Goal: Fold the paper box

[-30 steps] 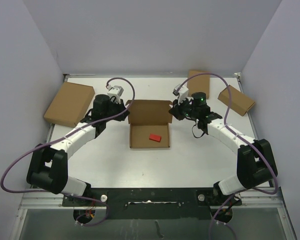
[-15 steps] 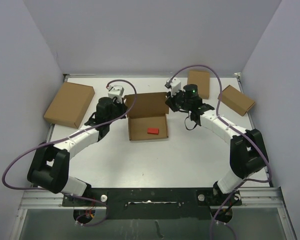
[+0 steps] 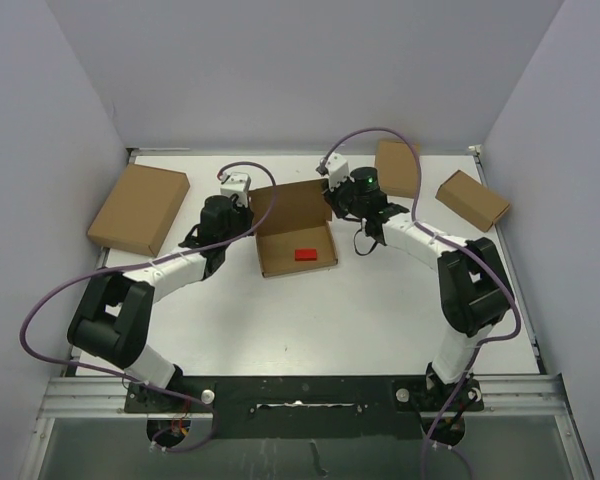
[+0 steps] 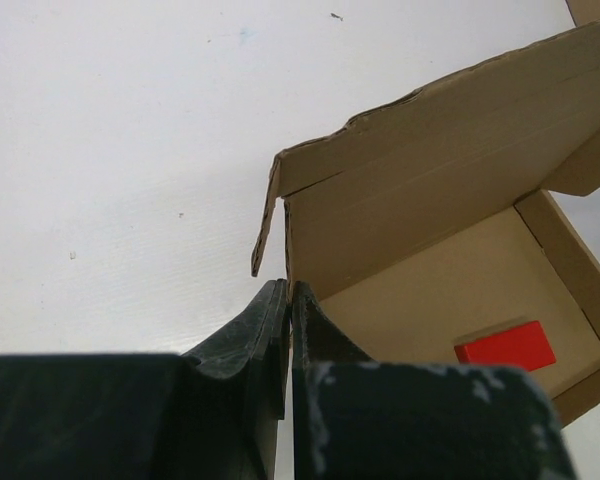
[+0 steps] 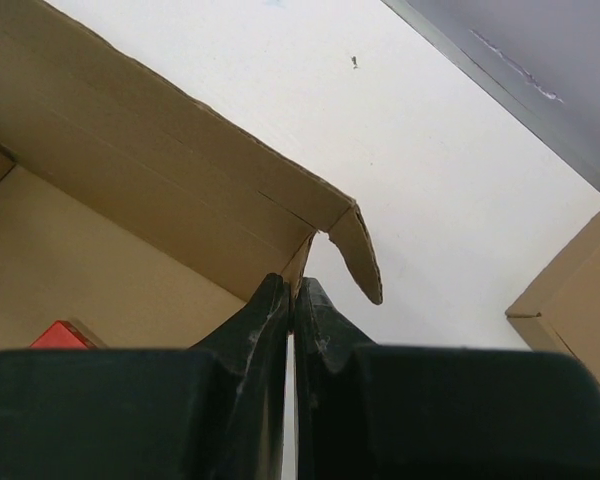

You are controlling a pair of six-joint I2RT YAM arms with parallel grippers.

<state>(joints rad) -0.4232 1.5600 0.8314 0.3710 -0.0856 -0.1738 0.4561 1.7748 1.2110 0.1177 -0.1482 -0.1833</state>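
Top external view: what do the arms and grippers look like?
The left arm and right arm have white links, black joints and a looping purple cable each. A green light glows on the right wrist. The left gripper and right gripper are black and tapered.

1. Four cardboard boxes in all: one open cardboard box point(image 3: 295, 232), one large closed box point(image 3: 138, 208), two small closed boxes point(image 3: 397, 167) point(image 3: 471, 200).
2. One red block point(image 3: 305, 254).
3. Two robot arms point(image 3: 170, 268) point(image 3: 420, 238).
4. Two grippers: left gripper point(image 4: 285, 300), right gripper point(image 5: 292, 292).
5. Two purple cables point(image 3: 50, 320) point(image 3: 380, 133).
6. One white table point(image 3: 310, 320).
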